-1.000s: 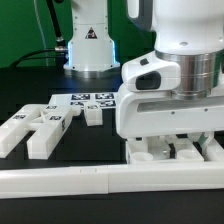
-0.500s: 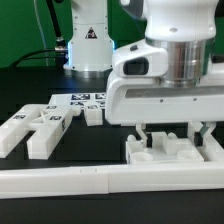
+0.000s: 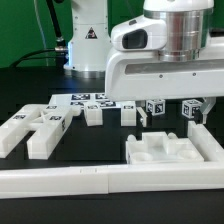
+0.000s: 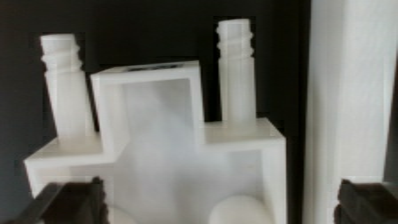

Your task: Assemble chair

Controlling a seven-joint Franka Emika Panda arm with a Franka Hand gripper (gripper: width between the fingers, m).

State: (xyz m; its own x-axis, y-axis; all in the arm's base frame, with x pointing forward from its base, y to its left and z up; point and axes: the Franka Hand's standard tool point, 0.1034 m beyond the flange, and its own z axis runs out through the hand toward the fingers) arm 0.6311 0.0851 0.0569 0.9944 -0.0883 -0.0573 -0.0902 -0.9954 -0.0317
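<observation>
Nearest the exterior camera, a long white rail (image 3: 60,182) is laid across the dark worktop (image 3: 95,148), directly in front of the seat piece (image 3: 170,152). The seat piece, a white slab with moulded recesses, is set flat on the worktop just behind the rail, toward the exterior view's right. The tool (image 3: 172,118) is held above the seat piece and apart from it, with its jaws spread wide and nothing gripped between them. In the wrist view the two dark fingers (image 4: 71,204) are seen on either side of the seat piece's wide end, clear of it. Two ribbed rods (image 4: 237,70) are seen flanking its narrow end; whether they are joined to it cannot be told. To the exterior view's left of the seat piece, well apart from it, a cluster of flat white pieces (image 3: 30,130) bearing marker tags is laid out. Behind the seat piece a row of small white blocks (image 3: 92,115) is set out, and two tagged blocks (image 3: 155,107) are seen between the tool's fingers. Farther back from the seat piece the marker board (image 3: 90,99) is laid flat, and behind that the arm's white base (image 3: 90,40) is mounted.
</observation>
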